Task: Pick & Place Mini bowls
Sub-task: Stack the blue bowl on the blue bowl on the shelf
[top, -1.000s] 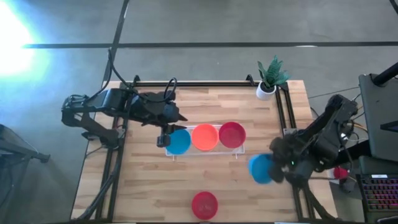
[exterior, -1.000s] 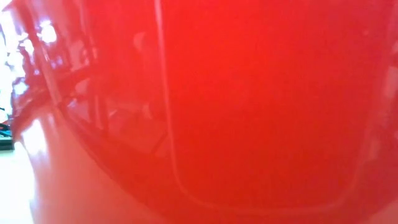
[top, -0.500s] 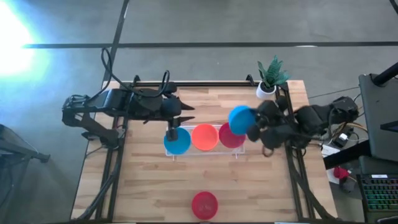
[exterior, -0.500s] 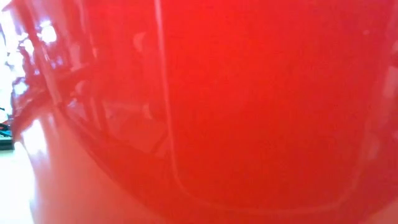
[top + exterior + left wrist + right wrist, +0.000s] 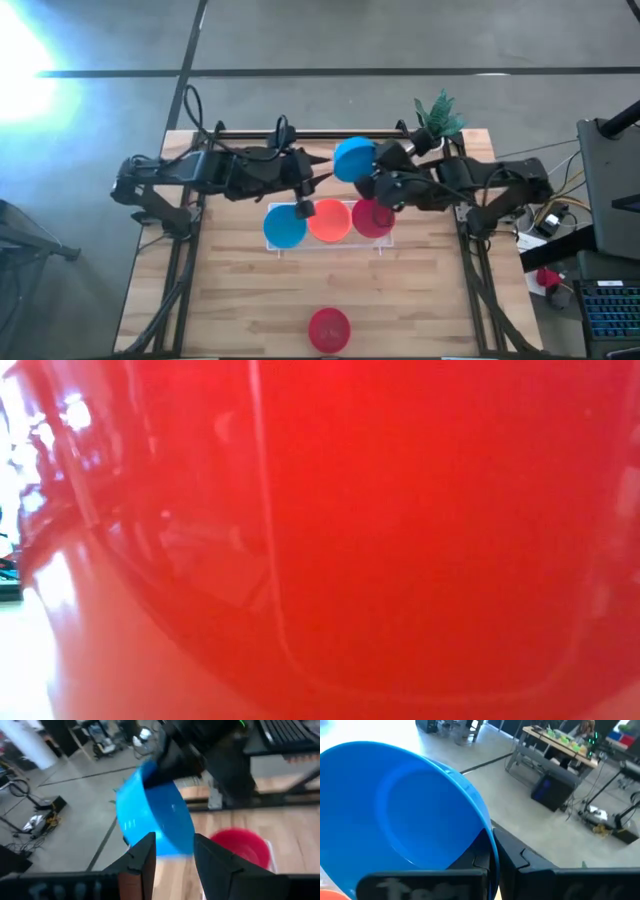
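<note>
My right gripper is shut on a blue mini bowl and holds it in the air over the table's far middle, beyond the white tray. In the tray sit a blue bowl, an orange bowl and a red bowl, side by side. Another red bowl rests on the table at the near edge and fills the low view. My left gripper is open; it hovers just left of the held bowl and points at it without touching. My right gripper pinches the blue bowl by its rim, one finger on the inner face and one behind the wall. It reaches in from the table's right. The bowl is lifted clear and tipped up on edge, with its hollow facing the wrist camera.
A small white pot with a green plant stands at the far right corner, close behind my right arm. A dark frame rail runs along the far edge. Bare wood lies between the tray and the near red bowl.
My right gripper has carried the blue bowl up from the table's right side, near the edge, and toward the far left, until it is beyond the tray. My left gripper has moved right along the tray, from over its blue bowl toward the held bowl.
</note>
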